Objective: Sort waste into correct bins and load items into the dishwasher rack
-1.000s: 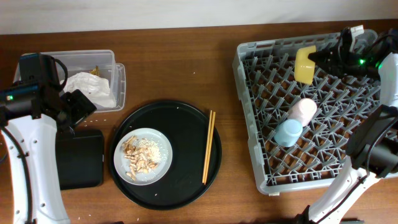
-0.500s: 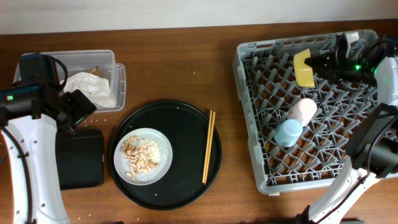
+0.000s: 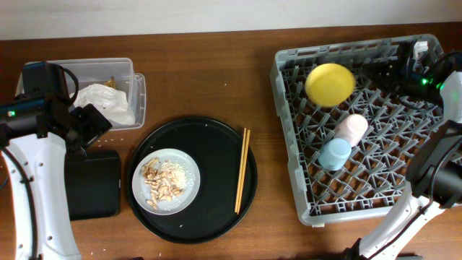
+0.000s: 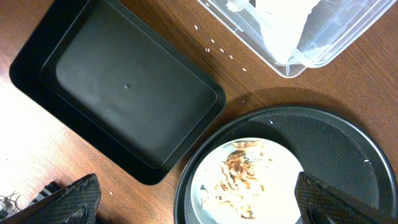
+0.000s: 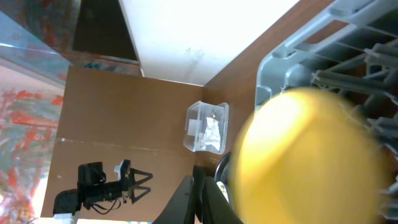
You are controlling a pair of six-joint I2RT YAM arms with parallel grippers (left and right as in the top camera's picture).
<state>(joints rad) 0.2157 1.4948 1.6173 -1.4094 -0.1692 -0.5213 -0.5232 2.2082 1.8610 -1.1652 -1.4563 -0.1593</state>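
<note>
Flipped since the earlier overhead frame: yellow bowl, then on edge at the right gripper, now dome-up on the pegs and apart from it.

Overhead: noted pink bowl and light-blue bowl mid-lattice of the dishwasher rack. Grey plate with food scraps and chopsticks not yet loaded, both on the round black tray. Napkin in the clear box.

Left wrist: left gripper spread wide, empty, hovering over the flat black tray, plate just beside.

Right wrist: filled by the blurred yellow bowl; jaw state of the right gripper not determinable.

Judged: bowl loading still under way. Advise lifting straight up before travelling, to avoid catching pegs or nudging the bowl. Tight against the rack's rear corner; ample free lattice along the front rows, and bare table between tray and rack.
</note>
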